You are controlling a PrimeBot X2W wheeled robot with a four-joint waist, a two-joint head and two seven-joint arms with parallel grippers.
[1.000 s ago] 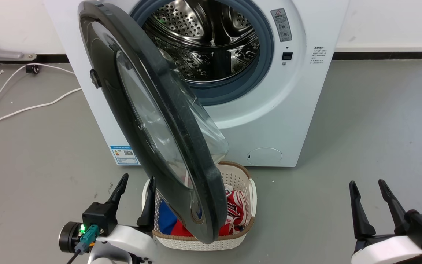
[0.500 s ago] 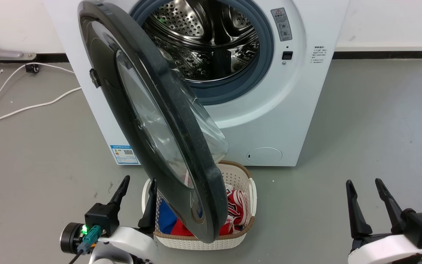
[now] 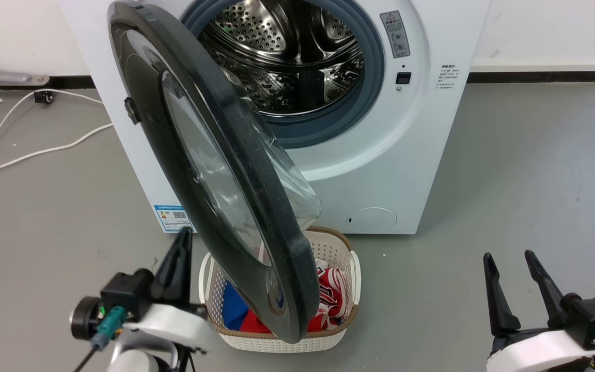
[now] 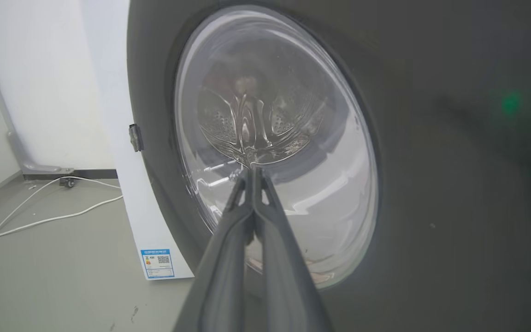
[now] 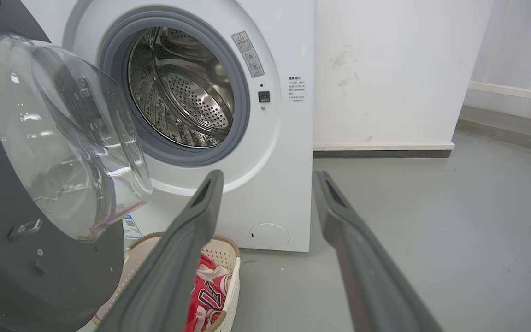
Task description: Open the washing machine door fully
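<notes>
Head view: left gripper (image 3: 186, 233) has closed, nearing the washing machine door (image 3: 215, 170).

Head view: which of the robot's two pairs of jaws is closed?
The left gripper, beside the washing machine door: its jaws are pressed together, while the right gripper has its jaws spread apart.

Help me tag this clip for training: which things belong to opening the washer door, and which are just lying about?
For the job:
washing machine door
washing machine
left claw, shut, pointed at the door's glass

Lying about:
white basket
clothes in it
white cable on the floor
right claw, open
</notes>
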